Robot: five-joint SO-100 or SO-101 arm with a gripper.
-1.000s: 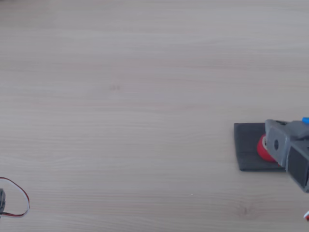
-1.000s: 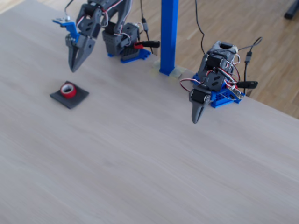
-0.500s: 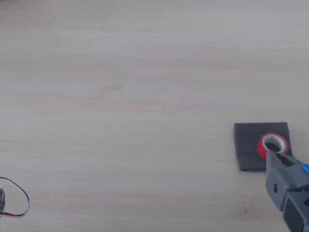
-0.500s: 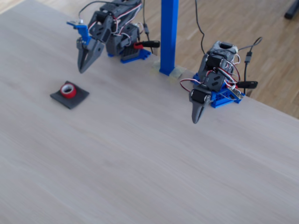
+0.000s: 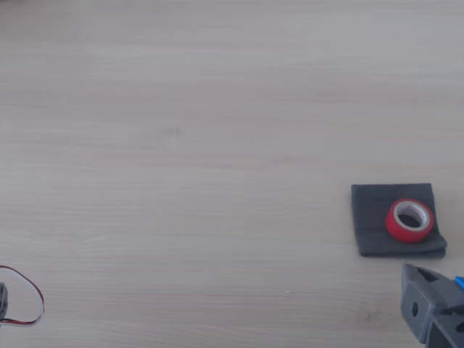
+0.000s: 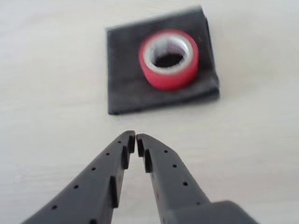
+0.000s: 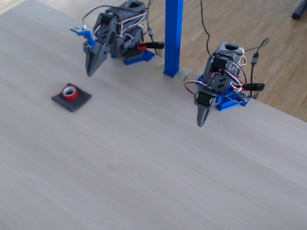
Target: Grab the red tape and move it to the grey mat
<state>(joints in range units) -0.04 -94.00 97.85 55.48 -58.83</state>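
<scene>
The red tape [image 6: 169, 58] lies flat on the grey mat [image 6: 126, 79], ring opening up, towards the mat's right side in the wrist view. Both also show in the other view, tape [image 5: 409, 220] on mat [image 5: 370, 217], and in the fixed view, tape [image 7: 70, 92] on mat [image 7: 79, 103]. My gripper [image 6: 136, 138] is shut and empty, its tips pulled back a short way from the mat's near edge. In the fixed view it [image 7: 89, 73] hangs above the table behind the mat. Its tip [image 5: 406, 270] shows at the lower right in the other view.
A second arm [image 7: 218, 81] stands at the table's far edge, its gripper pointing down. A blue post [image 7: 173, 38] stands between the two arms. A red and black wire loop [image 5: 30, 301] lies at the lower left of the other view.
</scene>
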